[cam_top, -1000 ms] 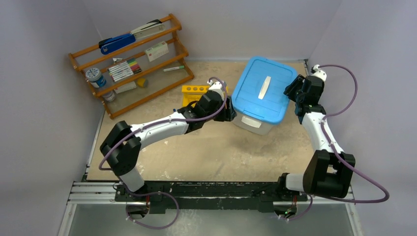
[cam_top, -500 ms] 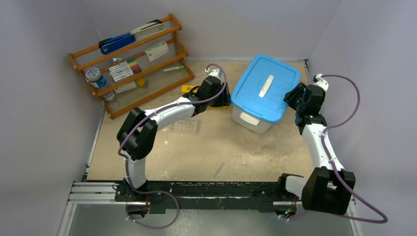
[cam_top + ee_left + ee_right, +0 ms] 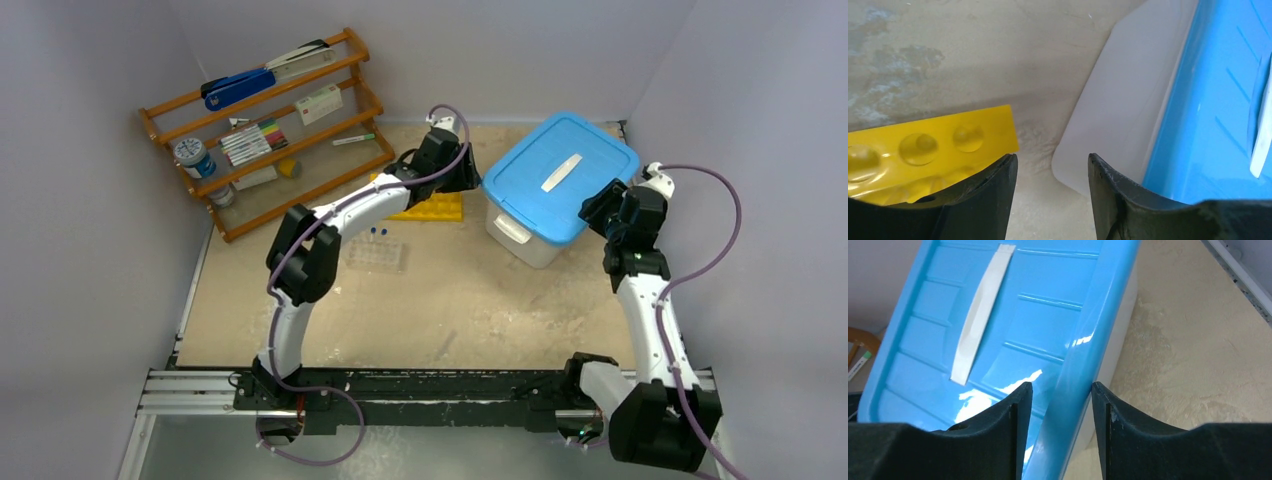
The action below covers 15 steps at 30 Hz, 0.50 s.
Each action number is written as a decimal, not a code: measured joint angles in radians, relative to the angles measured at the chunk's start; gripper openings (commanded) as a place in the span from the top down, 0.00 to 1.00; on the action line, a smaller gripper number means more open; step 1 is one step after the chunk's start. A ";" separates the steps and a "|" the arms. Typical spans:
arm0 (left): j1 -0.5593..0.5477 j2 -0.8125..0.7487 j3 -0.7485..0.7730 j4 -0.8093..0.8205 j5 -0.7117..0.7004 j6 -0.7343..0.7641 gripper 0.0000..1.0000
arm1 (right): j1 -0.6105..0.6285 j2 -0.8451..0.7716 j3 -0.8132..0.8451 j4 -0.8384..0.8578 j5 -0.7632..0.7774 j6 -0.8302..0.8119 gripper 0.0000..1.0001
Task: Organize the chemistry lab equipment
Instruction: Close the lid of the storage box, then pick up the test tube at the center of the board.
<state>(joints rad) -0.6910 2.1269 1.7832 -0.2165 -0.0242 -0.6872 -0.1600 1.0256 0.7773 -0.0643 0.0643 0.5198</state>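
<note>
Far across the table (image 3: pixel 450 300), the left gripper (image 3: pixel 1050 159) hangs with its jaws apart and empty. It sits between the yellow six-hole rack (image 3: pixel 933 145) just to its left and the storage box (image 3: pixel 1118 110) to its right, seemingly placed to brace that corner. The right gripper (image 3: pixel 1060 386) straddles the rim of the blue lid (image 3: pixel 973 315) on the box's right side, probably to steady it. Whether it actually pinches the rim is unclear. The clear tube tray (image 3: pixel 375 254) lies nearer, to the left.

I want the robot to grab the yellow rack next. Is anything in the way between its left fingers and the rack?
Nothing visible is. The yellow rack lies right beside the left fingers. The blue-lidded storage box sits on their other side, not in between.
</note>
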 measured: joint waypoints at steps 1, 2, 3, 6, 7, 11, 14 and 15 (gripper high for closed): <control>0.009 -0.006 -0.006 0.007 -0.003 0.001 0.45 | 0.003 -0.021 0.000 -0.015 -0.005 -0.003 0.49; 0.017 -0.020 -0.029 0.021 -0.011 0.004 0.45 | 0.005 -0.043 0.001 -0.026 -0.008 -0.005 0.49; 0.023 -0.046 -0.067 0.030 -0.019 0.013 0.45 | 0.005 -0.064 0.003 -0.035 -0.011 -0.006 0.48; 0.037 -0.169 -0.219 0.028 -0.068 0.043 0.56 | 0.009 -0.117 0.032 -0.061 -0.029 -0.008 0.47; 0.040 -0.224 -0.276 0.026 -0.087 0.049 0.57 | 0.009 -0.129 0.042 -0.065 -0.032 -0.009 0.47; 0.016 -0.483 -0.492 0.051 -0.165 0.064 0.57 | 0.010 -0.194 0.067 -0.068 -0.058 -0.014 0.47; -0.110 -0.678 -0.620 0.057 -0.271 0.072 0.58 | 0.010 -0.253 0.067 -0.081 -0.084 -0.016 0.48; -0.179 -0.733 -0.657 0.063 -0.298 0.071 0.58 | 0.010 -0.267 0.067 -0.086 -0.091 -0.018 0.48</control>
<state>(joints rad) -0.8696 1.3941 1.1267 -0.1539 -0.3222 -0.6167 -0.1505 0.7582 0.8444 -0.1505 -0.0269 0.5018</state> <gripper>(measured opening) 0.427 0.525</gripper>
